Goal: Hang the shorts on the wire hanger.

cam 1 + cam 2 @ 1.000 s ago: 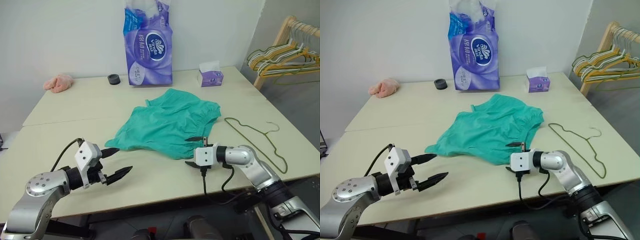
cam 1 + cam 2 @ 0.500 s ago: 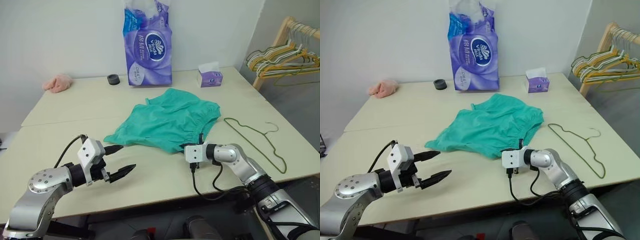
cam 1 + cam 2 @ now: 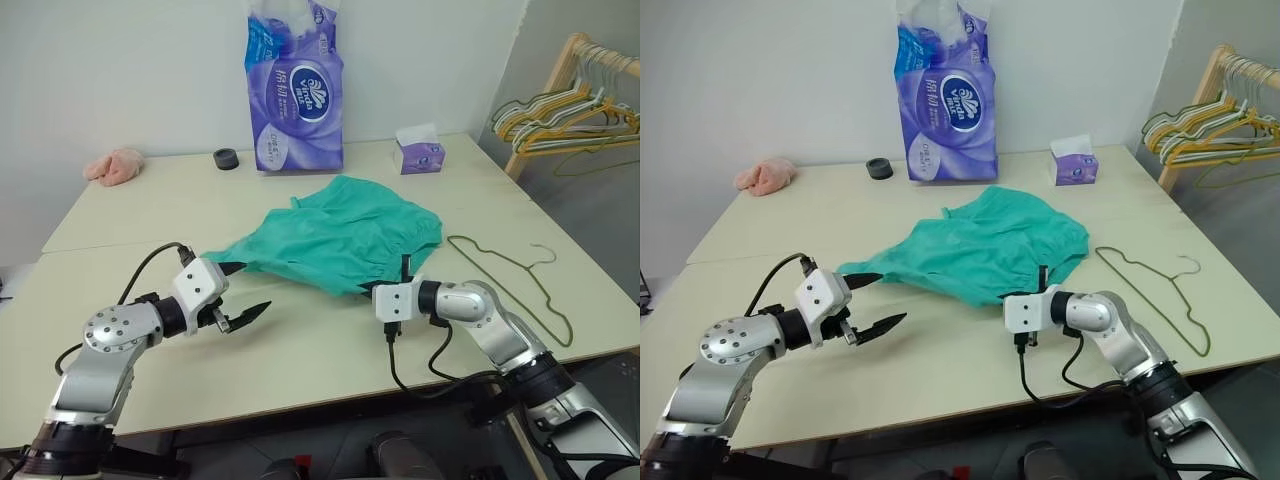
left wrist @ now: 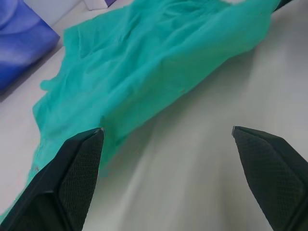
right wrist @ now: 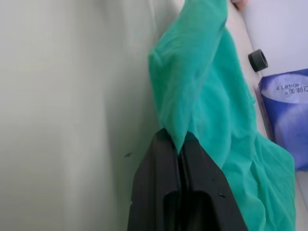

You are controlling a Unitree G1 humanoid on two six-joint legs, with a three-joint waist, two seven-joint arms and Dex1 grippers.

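1 shorts (image 3: 345,238), soft teal cloth with gathered waistband, lies mid-table. 1 wire hanger (image 3: 510,280), thin olive triangle with curved hook, lies right of the shorts. Right gripper (image 3: 404,268) is pinching the shorts' near hem. Left gripper (image 3: 245,290) is spread at the shorts' left corner.

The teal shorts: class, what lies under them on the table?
Under the shorts only the table shows around their edges; whatever the cloth covers cannot be seen. The wire hanger lies beside them, not under.
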